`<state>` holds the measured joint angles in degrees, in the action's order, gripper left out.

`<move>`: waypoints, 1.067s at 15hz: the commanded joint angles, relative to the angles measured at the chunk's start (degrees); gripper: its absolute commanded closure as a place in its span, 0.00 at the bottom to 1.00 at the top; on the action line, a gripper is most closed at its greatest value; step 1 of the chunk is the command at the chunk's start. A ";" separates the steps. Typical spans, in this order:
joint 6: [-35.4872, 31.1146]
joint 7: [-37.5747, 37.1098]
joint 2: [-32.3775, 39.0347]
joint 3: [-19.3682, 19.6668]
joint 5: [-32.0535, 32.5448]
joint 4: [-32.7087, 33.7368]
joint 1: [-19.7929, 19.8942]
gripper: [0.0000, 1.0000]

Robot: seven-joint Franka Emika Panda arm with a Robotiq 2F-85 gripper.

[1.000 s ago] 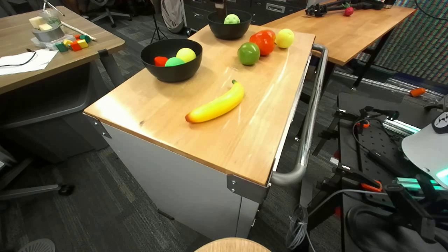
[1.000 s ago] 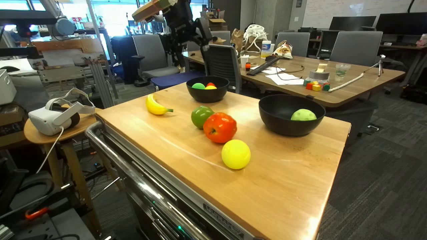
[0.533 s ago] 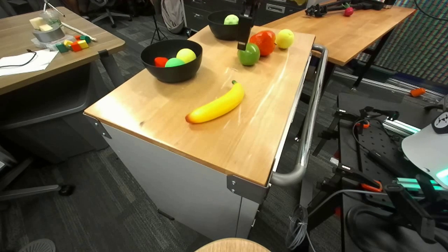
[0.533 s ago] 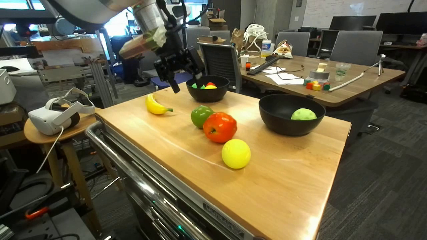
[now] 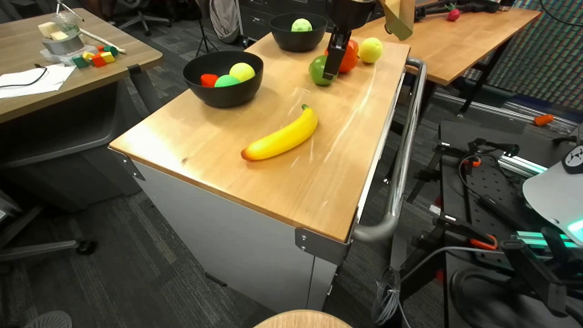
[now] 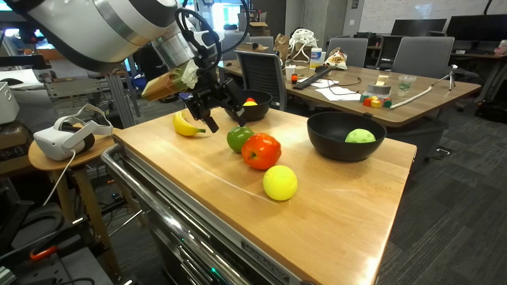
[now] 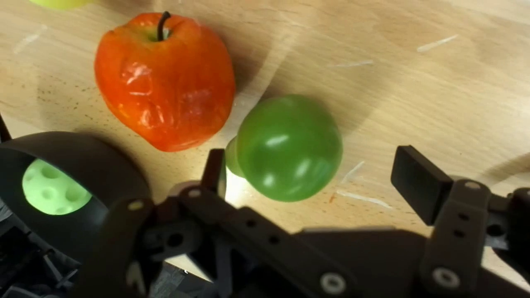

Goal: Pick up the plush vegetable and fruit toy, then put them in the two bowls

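Place: robotics lab, housed in office-type room
Lab signs: robot arm [image 6: 83,35] seen over surface [image 6: 348,221], VR headset [image 6: 59,144] placed on stool [image 6: 89,156]
Office signs: grey chairs [image 6: 424,59], monitors [image 6: 418,27] and written-on whiteboard [image 6: 388,14] seen behind; floor covered in carpet [image 6: 471,221]

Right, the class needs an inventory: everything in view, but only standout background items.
Worktop: 1, light wood, foreground
Bowls: 2, black, on worktop
Banana: 1, yellow, on worktop
Apple: 1, orange-red, on worktop
Green toy: 1, green, beside apple
Yellow ball: 1, yellow, beside apple
Pale ball: 1, pale green, in one bowl
Toys: 3 showing; red, green, yellow; in other bowl
Blocks: several; red, yellow, green; on brown table
Radish: 1, red, on another table
Headset: 1, white, on stool
Arm: 1, mostly white, over worktop
Jaws: 1 pair, black, open near green toy
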<state>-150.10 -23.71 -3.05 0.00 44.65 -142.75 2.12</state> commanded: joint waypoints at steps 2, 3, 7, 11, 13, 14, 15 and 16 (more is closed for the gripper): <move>-1.38 -2.48 1.48 0.42 4.30 0.46 0.54 0.00; -1.94 -2.23 2.13 0.54 3.53 0.52 0.46 0.00; -2.40 -2.11 4.82 0.83 3.01 1.45 0.15 0.31; -1.12 -1.97 7.36 1.27 3.69 3.13 -0.27 0.62; -1.03 -1.75 8.31 1.46 3.46 3.93 -0.51 0.77; -1.08 -1.20 8.37 1.41 3.07 4.23 -0.66 0.44; -1.09 -0.45 8.09 1.32 2.73 4.35 -0.79 0.39; -1.17 0.65 7.77 1.16 2.16 4.34 -0.89 0.38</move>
<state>-150.89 -25.07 4.29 0.54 47.23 -140.02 2.14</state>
